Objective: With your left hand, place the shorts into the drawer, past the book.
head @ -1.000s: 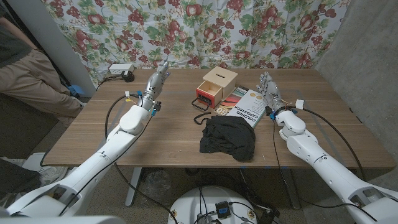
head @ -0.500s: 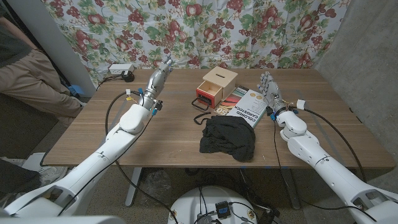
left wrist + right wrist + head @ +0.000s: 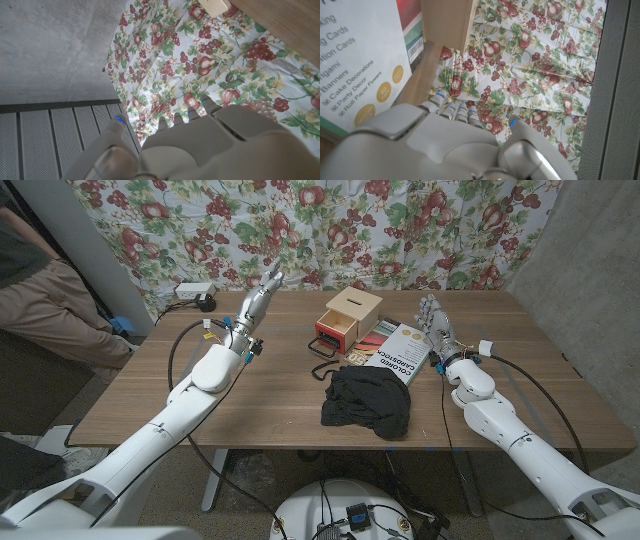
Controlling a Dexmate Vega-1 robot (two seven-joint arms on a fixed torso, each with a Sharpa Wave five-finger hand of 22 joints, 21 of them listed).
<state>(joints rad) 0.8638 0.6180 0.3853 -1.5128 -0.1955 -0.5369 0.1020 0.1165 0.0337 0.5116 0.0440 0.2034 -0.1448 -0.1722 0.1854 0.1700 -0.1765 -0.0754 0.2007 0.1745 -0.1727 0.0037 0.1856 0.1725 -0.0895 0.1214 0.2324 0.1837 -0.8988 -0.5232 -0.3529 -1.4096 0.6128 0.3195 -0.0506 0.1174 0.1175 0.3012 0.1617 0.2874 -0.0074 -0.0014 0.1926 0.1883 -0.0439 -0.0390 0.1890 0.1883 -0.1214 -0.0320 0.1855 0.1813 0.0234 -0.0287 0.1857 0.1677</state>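
I am taking the book (image 3: 392,351) as my landmark, since every place here is best read off it. The shorts (image 3: 367,402) are lying as a dark crumpled heap on the tabletop (image 3: 270,395), touching the book's near edge and partly overlapping it, while the drawer (image 3: 340,323) is sitting open just past the book's far corner on the left side. So I am judging the carry as a short line from the near side of the book to its far side.

My left hand (image 3: 257,302) is hovering well to the left of the book, out beyond the drawer, raised with its fingers straight and apart, holding nothing. The shorts lie back toward me and to the right of it, so I am expecting to draw the arm in and across first. The heap's longer spread is running roughly across my view, along the book's near edge.

My right hand (image 3: 435,327) is standing just beside the book's right edge, fingers extended and empty (it is much the nearer hand to the shorts, but the task names the left).

I am counting one pair of shorts, one drawer, one book.
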